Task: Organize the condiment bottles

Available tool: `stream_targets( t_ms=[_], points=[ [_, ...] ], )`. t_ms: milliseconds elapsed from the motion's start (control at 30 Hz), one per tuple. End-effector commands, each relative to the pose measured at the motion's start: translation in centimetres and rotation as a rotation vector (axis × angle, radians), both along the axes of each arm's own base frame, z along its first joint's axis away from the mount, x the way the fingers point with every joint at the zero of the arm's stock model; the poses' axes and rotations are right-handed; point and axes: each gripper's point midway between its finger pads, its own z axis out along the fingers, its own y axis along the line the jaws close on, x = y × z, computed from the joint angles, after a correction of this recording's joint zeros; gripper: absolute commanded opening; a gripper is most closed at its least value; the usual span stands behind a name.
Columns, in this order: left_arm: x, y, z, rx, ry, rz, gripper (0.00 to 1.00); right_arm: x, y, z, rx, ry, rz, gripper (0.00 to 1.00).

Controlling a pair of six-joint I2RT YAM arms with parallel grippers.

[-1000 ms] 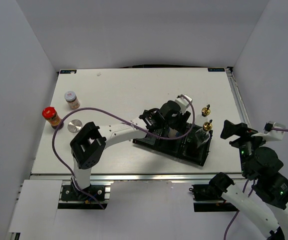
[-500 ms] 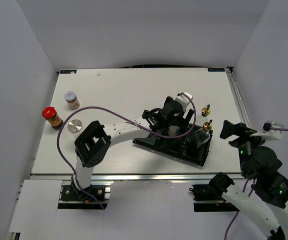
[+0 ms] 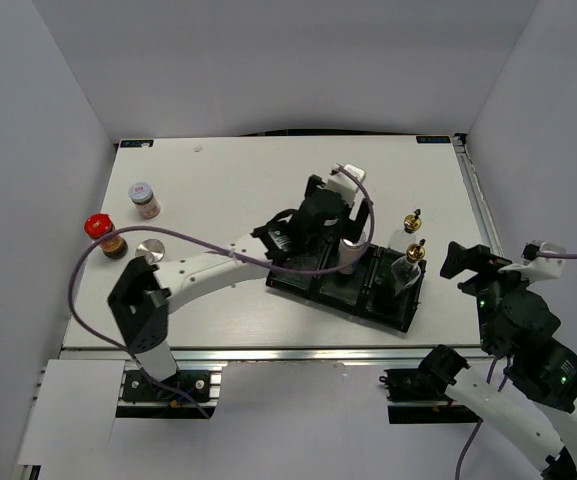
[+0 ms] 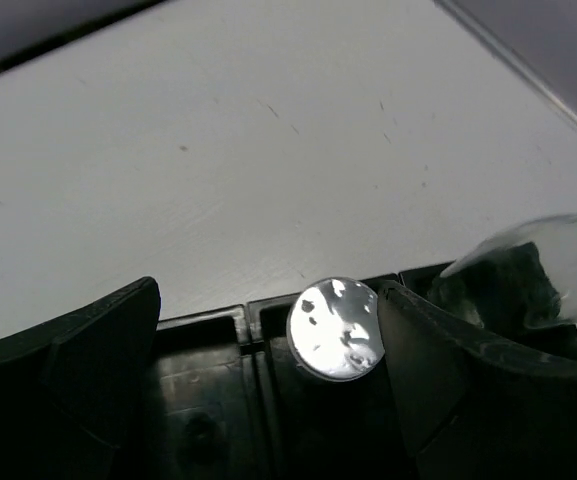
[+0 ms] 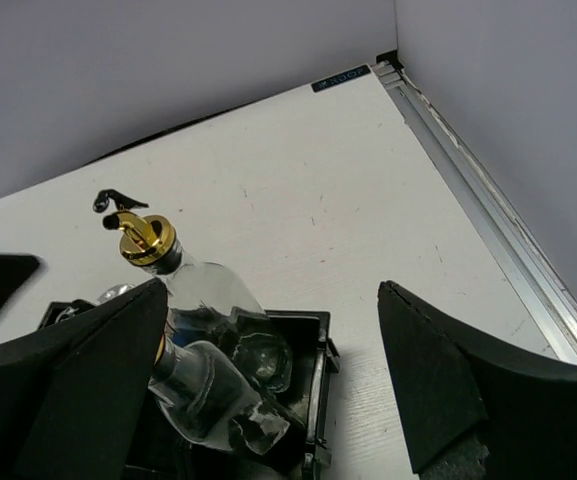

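My left gripper (image 3: pixel 342 240) (image 4: pixel 268 300) hangs open over the black tray (image 3: pixel 298 287) (image 4: pixel 203 325). A silver-capped shaker (image 4: pixel 335 328) (image 3: pixel 351 262) stands free in the tray's middle compartment, close to my right finger. Two clear glass bottles with gold pourer tops (image 3: pixel 414 218) (image 3: pixel 415 251) lean in the tray's right compartment; the right wrist view shows them (image 5: pixel 213 290) (image 5: pixel 203 400). My right gripper (image 3: pixel 460 260) (image 5: pixel 268 295) is open, to the right of the tray, holding nothing. At the table's left stand a red-capped brown jar (image 3: pixel 101 230), a pale-lidded jar (image 3: pixel 144 198) and a second silver-capped shaker (image 3: pixel 151 251).
The left arm's purple cable (image 3: pixel 198 240) loops over the table's left half. The tray's left compartment (image 4: pixel 193 420) shows only its bare black floor. A metal rail (image 5: pixel 488 190) edges the table on the right, with grey walls all round.
My left gripper has opened, letting go of the silver-capped shaker in the tray's middle compartment, and has risen and drawn back from it. The left arm's elbow swung left. The right arm barely moved.
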Motion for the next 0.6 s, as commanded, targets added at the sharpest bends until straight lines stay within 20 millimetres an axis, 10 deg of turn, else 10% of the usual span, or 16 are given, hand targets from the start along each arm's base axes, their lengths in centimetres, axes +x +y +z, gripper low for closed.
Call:
stream_targets(
  t_ms=[0, 133, 300, 567],
  points=[
    [0.0, 5.2, 7.0, -0.059, -0.116, 0.155, 0.98, 0.1, -0.6, 0.2, -0.012, 0.035, -0.053, 0.89],
    [0.8, 11.1, 7.7, -0.052, -0.094, 0.384, 0.98, 0.3, -0.9, -0.5, -0.022, 0.087, -0.104, 0.89],
    [3.6, 23.4, 4.8, -0.107, 0.035, 0.714, 0.98, 0.6, -0.7, -0.4, -0.018, 0.096, -0.117, 0.89],
    [-1.2, 38.1, 3.2, -0.14, 0.001, 1.179, 0.98, 1.3, 0.1, -0.9, -0.068, 0.125, -0.108, 0.89]
  ],
)
